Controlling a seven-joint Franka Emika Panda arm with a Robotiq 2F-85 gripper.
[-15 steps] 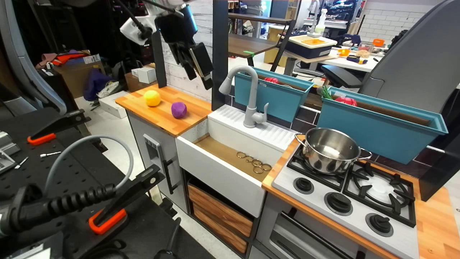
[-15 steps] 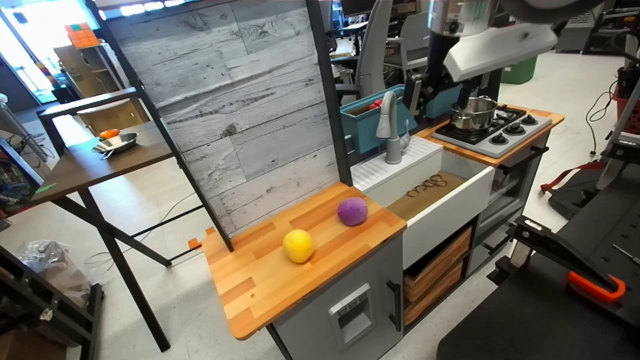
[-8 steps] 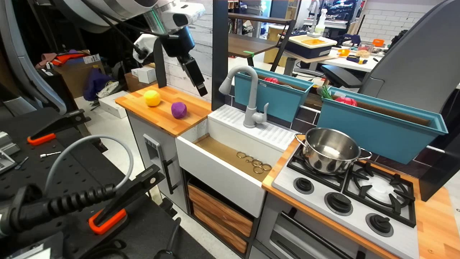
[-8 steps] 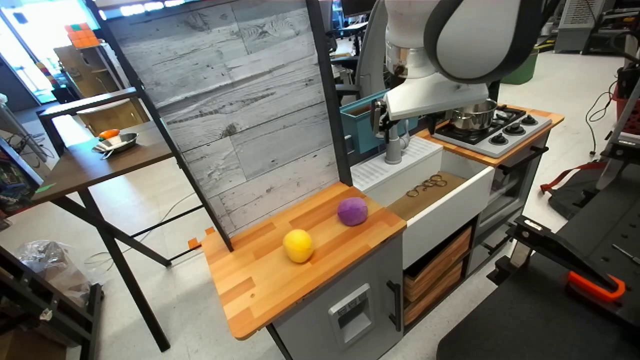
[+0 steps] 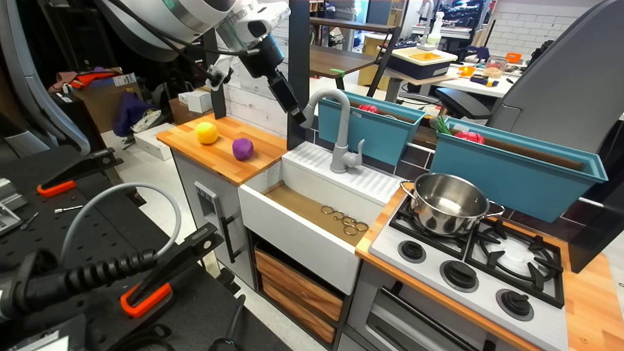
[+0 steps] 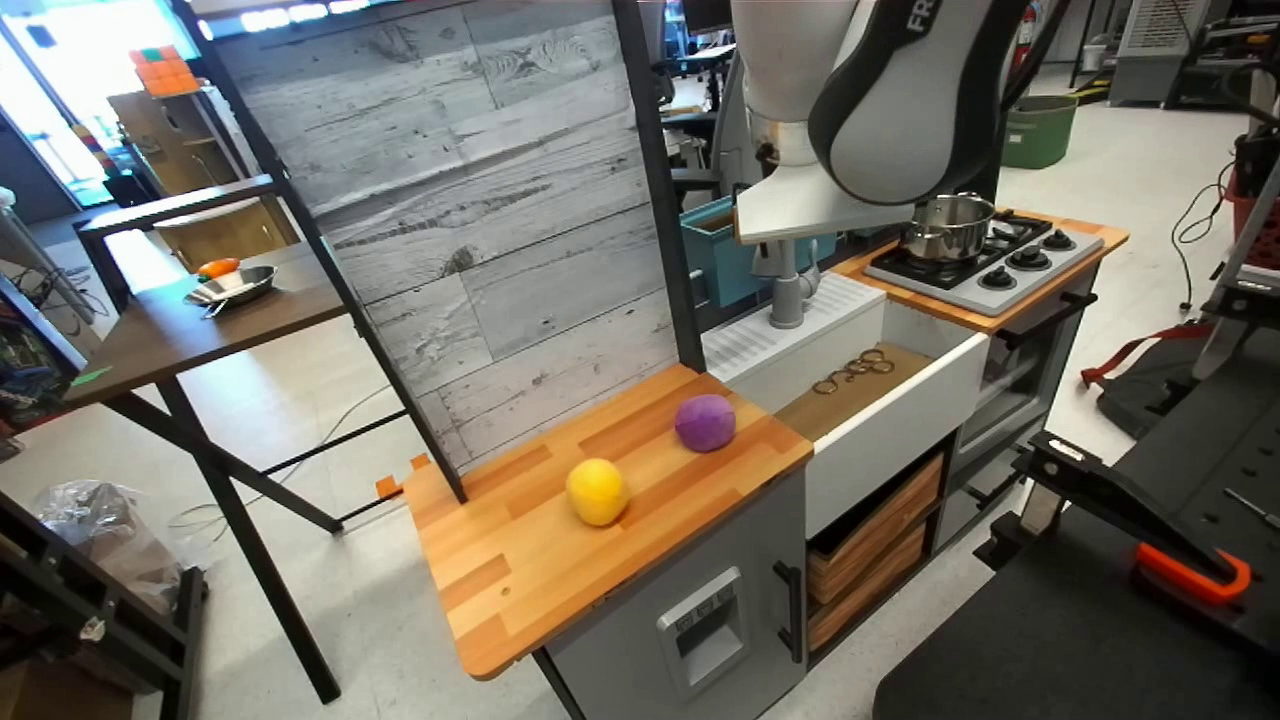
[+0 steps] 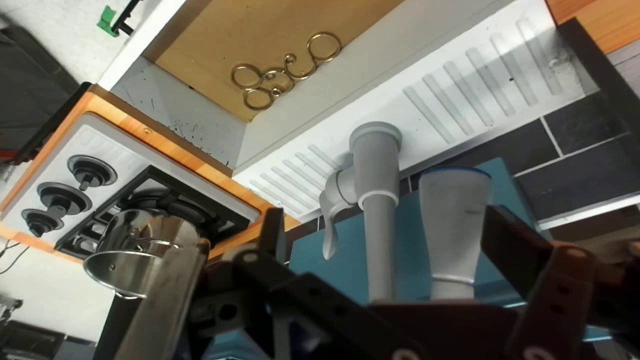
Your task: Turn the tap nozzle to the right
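The grey tap nozzle [image 5: 343, 122] stands on the white ledge behind the sink. Its hooked spout head [image 5: 307, 117] points left in an exterior view. In an exterior view only its lower post [image 6: 787, 300] shows; the arm hides most of the spout. My gripper [image 5: 298, 116] is right beside the spout head, its tip overlapping it in that view. In the wrist view my gripper [image 7: 384, 212] is open with the fingers wide apart. The spout head [image 7: 454, 225] and the post lie between them, the head close to the right finger. I cannot tell whether that finger touches it.
A steel pot [image 5: 448, 204] stands on the stove. Teal bins [image 5: 370, 129] hang behind the tap. Metal rings [image 5: 346, 220] lie in the sink [image 5: 297, 239]. A purple ball [image 5: 243, 149] and a yellow ball [image 5: 206, 133] sit on the wooden counter. A dark upright post [image 5: 298, 73] stands near the gripper.
My gripper has turned at the wrist and come in to the spout head, now beside it. The arm has moved over the tap and hides the spout in an exterior view. The tap looks unmoved.
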